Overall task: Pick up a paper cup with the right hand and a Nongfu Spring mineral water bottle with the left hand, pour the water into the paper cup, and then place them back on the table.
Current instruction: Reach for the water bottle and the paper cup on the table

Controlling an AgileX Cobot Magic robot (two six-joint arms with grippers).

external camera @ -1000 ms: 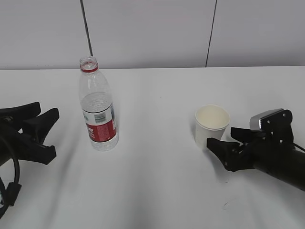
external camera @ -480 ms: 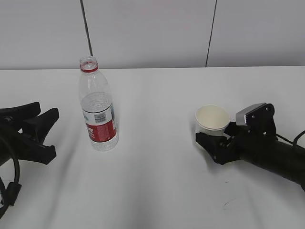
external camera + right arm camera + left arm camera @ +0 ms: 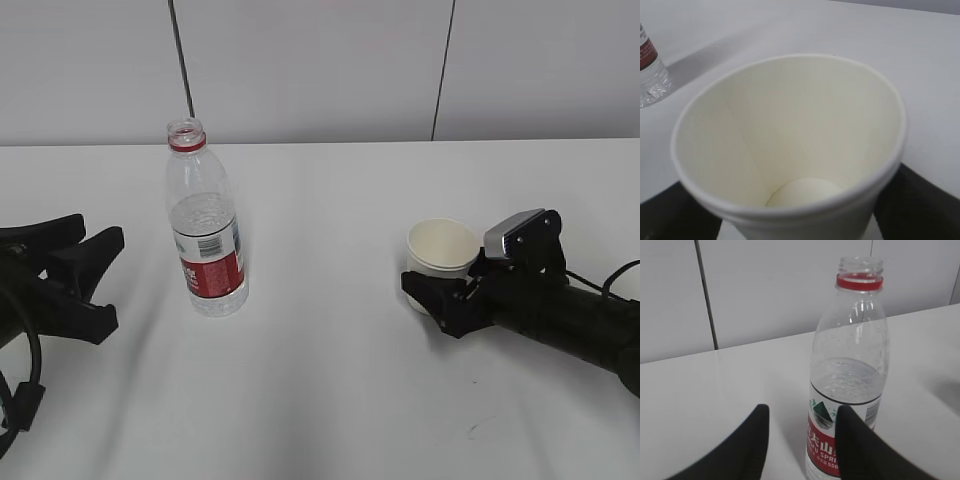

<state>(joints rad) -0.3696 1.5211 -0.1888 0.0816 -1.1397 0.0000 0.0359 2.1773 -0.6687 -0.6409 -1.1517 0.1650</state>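
While the left hand (image 3: 85, 262) stays parked, fingers spread and empty, well left of the bottle (image 3: 205, 220), the right hand (image 3: 437, 300) has slid in. Its fingers now flank the cup (image 3: 443, 255) on the table (image 3: 320, 400), not visibly clamped. A second ago it sat short of the cup. Judgement: grasp imminent.

Bottle: the Nongfu Spring mineral water bottle (image 3: 205, 222) stands upright on the table (image 3: 330, 390), left of centre.
Cup: the paper cup (image 3: 442, 257) stands upright, well right of it.
Right hand (image 3: 440, 297): fingers either side of the cup.
Left hand (image 3: 75, 275): left of the bottle, apart.
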